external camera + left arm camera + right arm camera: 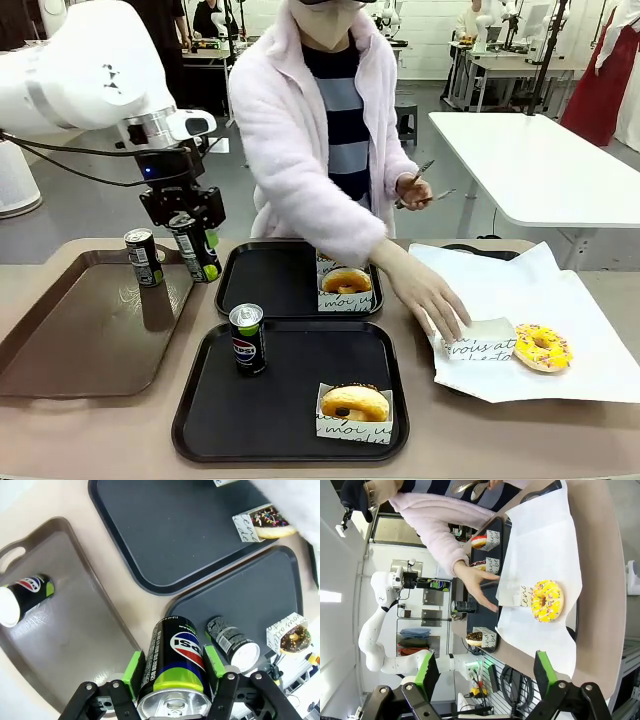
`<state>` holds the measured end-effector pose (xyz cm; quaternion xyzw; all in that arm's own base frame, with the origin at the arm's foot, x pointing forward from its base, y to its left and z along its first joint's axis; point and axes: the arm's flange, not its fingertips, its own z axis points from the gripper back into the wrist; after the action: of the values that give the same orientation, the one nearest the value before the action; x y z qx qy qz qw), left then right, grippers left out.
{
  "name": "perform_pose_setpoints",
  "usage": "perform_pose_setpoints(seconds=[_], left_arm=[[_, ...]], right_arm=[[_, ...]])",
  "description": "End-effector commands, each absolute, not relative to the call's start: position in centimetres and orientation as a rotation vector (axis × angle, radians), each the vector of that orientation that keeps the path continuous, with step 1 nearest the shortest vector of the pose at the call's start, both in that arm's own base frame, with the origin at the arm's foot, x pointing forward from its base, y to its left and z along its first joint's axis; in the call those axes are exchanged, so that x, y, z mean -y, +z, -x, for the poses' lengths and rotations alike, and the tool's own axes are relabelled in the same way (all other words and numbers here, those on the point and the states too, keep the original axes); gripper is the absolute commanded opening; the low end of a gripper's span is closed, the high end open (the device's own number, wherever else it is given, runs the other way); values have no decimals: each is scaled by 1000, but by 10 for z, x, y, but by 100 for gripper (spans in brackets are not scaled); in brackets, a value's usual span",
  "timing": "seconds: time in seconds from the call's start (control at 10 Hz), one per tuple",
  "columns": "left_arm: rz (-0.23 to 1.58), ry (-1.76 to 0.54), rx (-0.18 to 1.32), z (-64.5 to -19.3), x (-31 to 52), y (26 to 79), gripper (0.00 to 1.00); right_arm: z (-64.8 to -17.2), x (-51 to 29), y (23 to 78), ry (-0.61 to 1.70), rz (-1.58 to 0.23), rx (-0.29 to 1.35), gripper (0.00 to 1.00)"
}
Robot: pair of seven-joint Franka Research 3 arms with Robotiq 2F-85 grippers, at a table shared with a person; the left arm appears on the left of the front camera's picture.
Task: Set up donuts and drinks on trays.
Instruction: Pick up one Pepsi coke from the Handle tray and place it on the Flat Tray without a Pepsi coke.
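Can (175, 650) in left pincer (173, 666) (aloft, seemingly over brown tray (65, 630))

**Surrounding Items on the Tabletop**

A glossy brown handled tray (70, 350) occupies the 9 o'clock side of the beige tabletop (100, 430). Crumpled white paper (590, 300) lies at 3 o'clock. A person in a pink fleece jacket (290, 120) stands at 12 o'clock, with metal tongs (425, 170).

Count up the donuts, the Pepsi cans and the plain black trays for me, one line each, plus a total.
Round ring donuts: 4
Slim black Pepsi cans: 3
Matte black square plastic trays: 2
Total: 9
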<state>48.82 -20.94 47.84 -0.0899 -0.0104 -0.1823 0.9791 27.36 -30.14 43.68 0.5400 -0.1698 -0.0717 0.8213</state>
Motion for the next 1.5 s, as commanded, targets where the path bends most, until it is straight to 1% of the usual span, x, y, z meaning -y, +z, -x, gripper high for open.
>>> perform_pose_setpoints(seconds=[0.0, 0.5, 0.6, 0.7, 0.8, 0.9, 1.0, 1.2, 1.4], left_arm=[[129, -352, 20, -501, 225, 480, 60], [51, -385, 76, -513, 255, 461, 60], [44, -399, 78, -505, 246, 463, 60], [24, -397, 50, -487, 221, 474, 60], [79, -458, 21, -457, 187, 483, 60], [116, -488, 29, -427, 159, 487, 60], [111, -518, 54, -406, 140, 487, 60], [89, -501, 94, -391, 129, 479, 60], [96, -501, 95, -389, 128, 480, 60]], right_arm=[[-273, 302, 438, -147, -1160, 371, 100], [-273, 302, 438, -147, -1160, 371, 100], [-273, 302, 438, -147, -1160, 371, 100], [-273, 302, 438, -147, -1160, 371, 100], [-273, 302, 438, -147, -1160, 371, 100], [-273, 302, 438, -147, -1160, 371, 100], [-273, 302, 438, -147, -1160, 371, 100], [-273, 302, 438, -147, -1160, 371, 100], [-273, 302, 438, -147, -1160, 371, 100]])
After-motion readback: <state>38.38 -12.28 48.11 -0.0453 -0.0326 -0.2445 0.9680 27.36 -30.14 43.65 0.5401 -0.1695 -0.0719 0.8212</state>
